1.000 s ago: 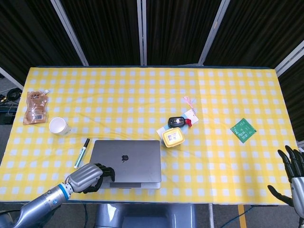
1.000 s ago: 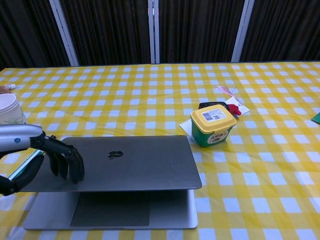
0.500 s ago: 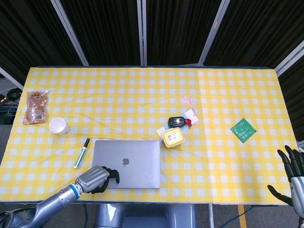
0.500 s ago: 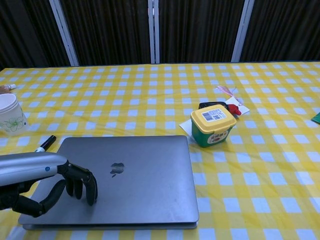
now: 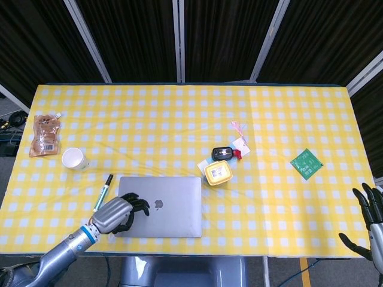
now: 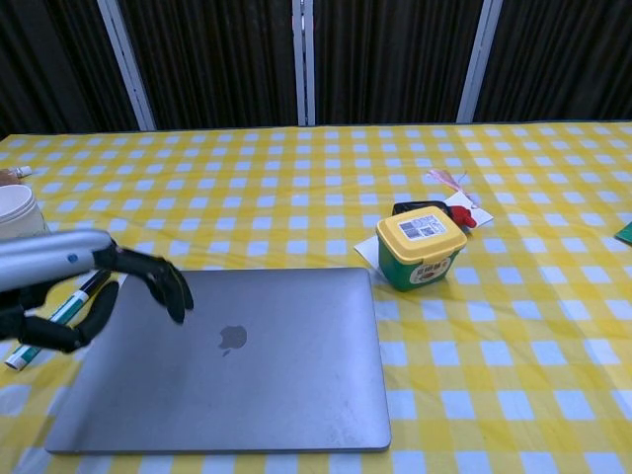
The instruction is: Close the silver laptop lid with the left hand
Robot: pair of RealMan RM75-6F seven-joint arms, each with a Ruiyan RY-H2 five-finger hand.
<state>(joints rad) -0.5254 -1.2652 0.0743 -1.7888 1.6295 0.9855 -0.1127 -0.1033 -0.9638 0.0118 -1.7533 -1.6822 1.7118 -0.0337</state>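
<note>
Left hand (image 6: 94, 296) half open, fingers curled, holding nothing, above the laptop (image 6: 267, 355); lid lies flat, closing appears complete.

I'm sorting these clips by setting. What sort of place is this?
Probably a robot test booth, not a home: black curtains on metal frames surround a table with a yellow checked cloth, set with props such as a closed laptop and paper cup.

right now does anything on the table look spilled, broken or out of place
Nothing stands out. The laptop lies shut and flat, the left hand over its left edge. The yellow tub and cup stand upright, the pen lies beside the laptop, and the right hand is open at the table's edge.
</note>
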